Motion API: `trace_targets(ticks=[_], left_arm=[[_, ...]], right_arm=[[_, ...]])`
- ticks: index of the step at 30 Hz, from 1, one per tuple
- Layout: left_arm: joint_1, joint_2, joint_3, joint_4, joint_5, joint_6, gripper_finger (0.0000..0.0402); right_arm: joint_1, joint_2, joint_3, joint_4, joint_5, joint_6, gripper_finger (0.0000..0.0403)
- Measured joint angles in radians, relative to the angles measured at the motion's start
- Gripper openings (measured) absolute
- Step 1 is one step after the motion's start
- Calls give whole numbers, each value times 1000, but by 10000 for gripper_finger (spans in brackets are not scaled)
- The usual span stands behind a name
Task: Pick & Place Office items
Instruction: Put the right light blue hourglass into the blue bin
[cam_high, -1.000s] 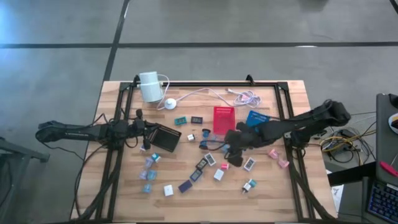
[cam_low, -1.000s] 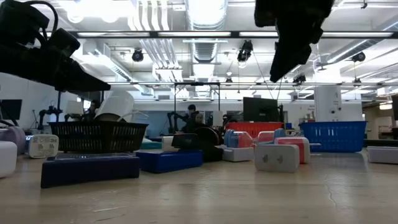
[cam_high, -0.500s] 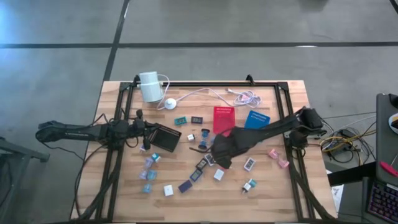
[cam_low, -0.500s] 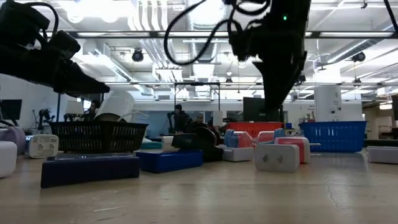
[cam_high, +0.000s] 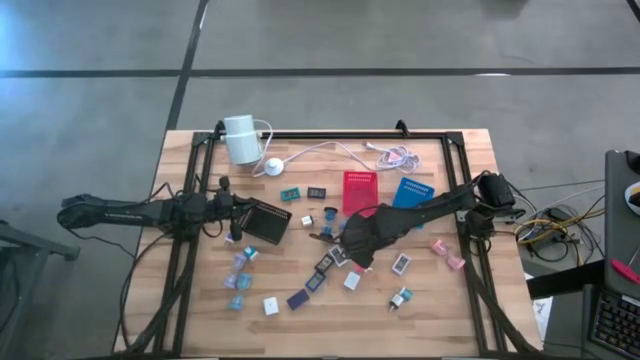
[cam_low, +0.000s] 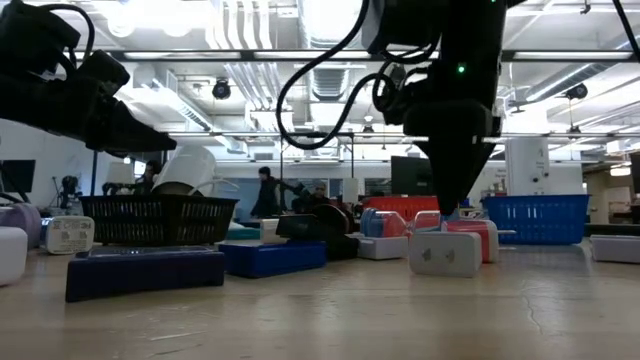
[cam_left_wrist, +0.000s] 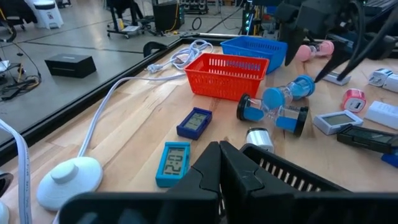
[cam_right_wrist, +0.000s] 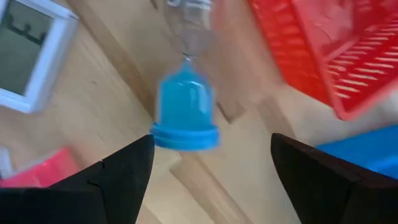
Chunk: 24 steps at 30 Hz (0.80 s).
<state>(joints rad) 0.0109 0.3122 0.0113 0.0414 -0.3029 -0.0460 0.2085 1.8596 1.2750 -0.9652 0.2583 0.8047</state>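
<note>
Several tiny office items (cam_high: 322, 272) lie scattered on the wooden table. My right gripper (cam_right_wrist: 211, 180) is open and hangs low over the table's middle (cam_high: 353, 252), next to the red tray (cam_high: 359, 190). A sand timer with blue end caps (cam_right_wrist: 185, 109) lies on its side just ahead of the open fingers, untouched. A white clock (cam_right_wrist: 28, 56) and a pink piece (cam_right_wrist: 34, 177) lie beside it. My left gripper (cam_left_wrist: 221, 163) is shut and hovers by the left rim of the black tray (cam_high: 267, 222); the low view shows a gap above the tray (cam_low: 160, 218).
The blue tray (cam_high: 412, 190) lies right of the red one. A white cylinder (cam_high: 240, 138) with its puck (cam_high: 272, 167) and cable stands at the far edge. A black frame (cam_high: 190, 200) runs around the table. People move about in the room behind.
My right gripper has come down close above the small pieces, slowing in the last half second. The left arm and the items have stayed put.
</note>
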Motion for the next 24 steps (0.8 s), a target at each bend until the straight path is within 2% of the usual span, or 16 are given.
trace_targets(ticks=[12, 19, 24], left_arm=[[0, 0, 0, 0, 0, -11, 5], [0, 0, 0, -1, 0, -10, 5], [0, 0, 0, -1, 0, -9, 5]], right_arm=[[-23, 1, -47, 71, 4, 4, 306], [-32, 1, -93, 171, 0, -24, 286], [-33, 1, -115, 189, -2, -38, 258]])
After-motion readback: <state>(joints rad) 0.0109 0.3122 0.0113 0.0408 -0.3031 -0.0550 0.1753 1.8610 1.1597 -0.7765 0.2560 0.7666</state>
